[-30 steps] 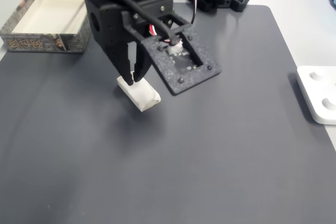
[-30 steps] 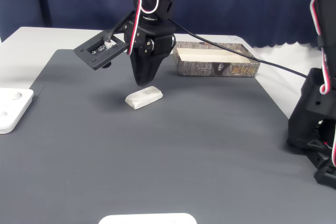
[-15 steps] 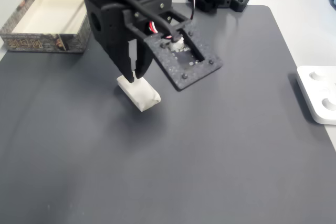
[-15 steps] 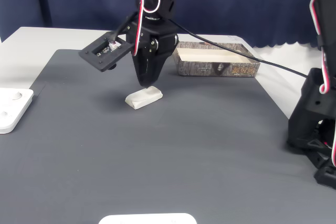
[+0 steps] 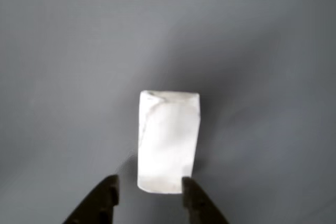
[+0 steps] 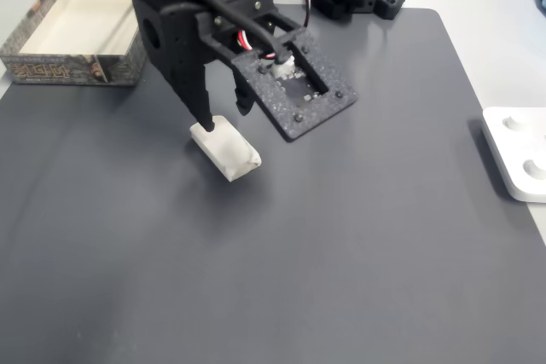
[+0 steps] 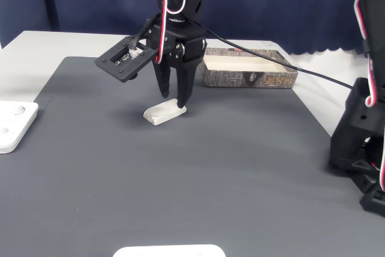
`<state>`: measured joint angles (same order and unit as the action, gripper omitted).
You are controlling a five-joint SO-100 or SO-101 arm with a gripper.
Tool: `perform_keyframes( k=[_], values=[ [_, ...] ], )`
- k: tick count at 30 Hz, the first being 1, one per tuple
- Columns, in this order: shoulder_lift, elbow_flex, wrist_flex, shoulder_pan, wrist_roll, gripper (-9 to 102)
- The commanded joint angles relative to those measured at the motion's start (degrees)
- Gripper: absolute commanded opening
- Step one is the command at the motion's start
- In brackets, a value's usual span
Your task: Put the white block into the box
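Observation:
The white block [image 6: 228,150] lies flat on the dark grey mat, also seen as a small slab [image 7: 163,112] and close up [image 5: 168,140]. My black gripper [image 6: 223,117] is open just above it, one fingertip on each side of the block's near end [image 5: 149,195]. In a fixed view the gripper [image 7: 173,98] reaches down with one fingertip at the block's right end. Nothing is held. The box [image 6: 30,61] stands at the mat's far left corner, and in another fixed view the box [image 7: 249,79] is behind and right of the gripper.
A flat black camera mount [image 6: 294,95] sticks out from the wrist. A glossy white device [image 6: 516,153] sits at the mat's right edge, seen as the white device [image 7: 12,126] on the left. The arm's base [image 7: 361,148] stands at the right. A white object [image 7: 168,251] lies at the front edge.
The jaws, nearly closed a second ago, have spread open. The gripper has shifted slightly so its fingertips flank the block's end. The block has not moved.

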<state>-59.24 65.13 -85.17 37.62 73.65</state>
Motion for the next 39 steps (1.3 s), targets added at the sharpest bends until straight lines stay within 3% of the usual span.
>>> perform_keyframes(
  k=[1, 12, 27, 39],
  values=[
    [-4.2, -2.2, 1.8, 1.0, 0.7, 19],
    [-2.9, -1.9, 4.3, 0.7, 0.7, 23],
    [-0.9, -3.2, 4.2, -0.5, -0.6, 36],
    [0.8, -3.4, 4.0, -0.7, -0.3, 37]
  ],
)
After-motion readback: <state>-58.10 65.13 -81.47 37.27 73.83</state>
